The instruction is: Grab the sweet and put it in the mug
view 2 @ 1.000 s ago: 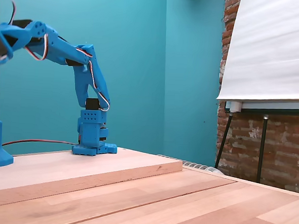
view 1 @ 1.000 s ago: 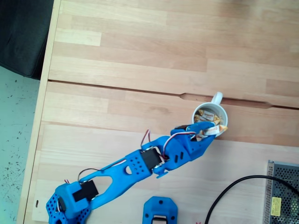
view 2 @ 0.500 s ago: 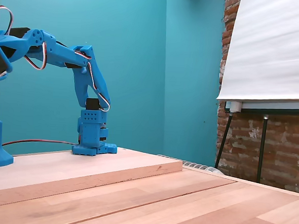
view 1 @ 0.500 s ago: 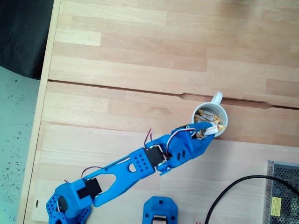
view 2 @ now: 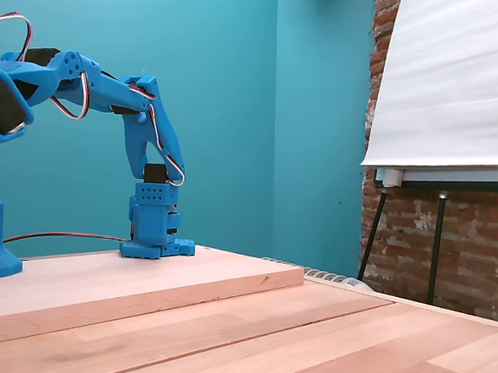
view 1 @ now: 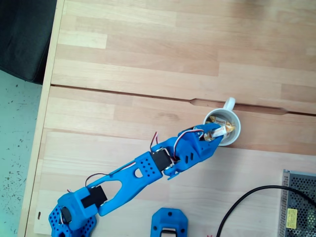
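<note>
Blue gripper (view 1: 213, 133) poised over the white mug's (view 1: 232, 138) near rim, fingers pinched narrow on the sweet (view 1: 220, 131); more wrapped candies (view 1: 217, 120) inside the mug.

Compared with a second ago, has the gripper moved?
Yes. In the fixed view from above, the gripper has shifted slightly left, still at the mug. The mug itself stayed put.

We are seeing our blue arm (view 2: 111, 93) reaching left from its base (view 2: 155, 231) standing on the wooden table (view 2: 224, 320).
</note>
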Tool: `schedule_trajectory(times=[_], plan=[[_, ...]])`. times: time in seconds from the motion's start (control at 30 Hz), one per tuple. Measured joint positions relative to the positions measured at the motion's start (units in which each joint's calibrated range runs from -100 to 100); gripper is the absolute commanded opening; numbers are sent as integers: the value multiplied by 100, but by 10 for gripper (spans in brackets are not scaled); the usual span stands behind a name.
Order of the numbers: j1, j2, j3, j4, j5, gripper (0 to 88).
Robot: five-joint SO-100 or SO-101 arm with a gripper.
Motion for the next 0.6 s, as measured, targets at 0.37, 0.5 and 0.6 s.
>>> schedule_trajectory(times=[0.37,0.5,0.6], plan=[[0,0,0,0,-83,124],[0,-154,197,8,-117,56],[-22,-727,619,16,-200,28]])
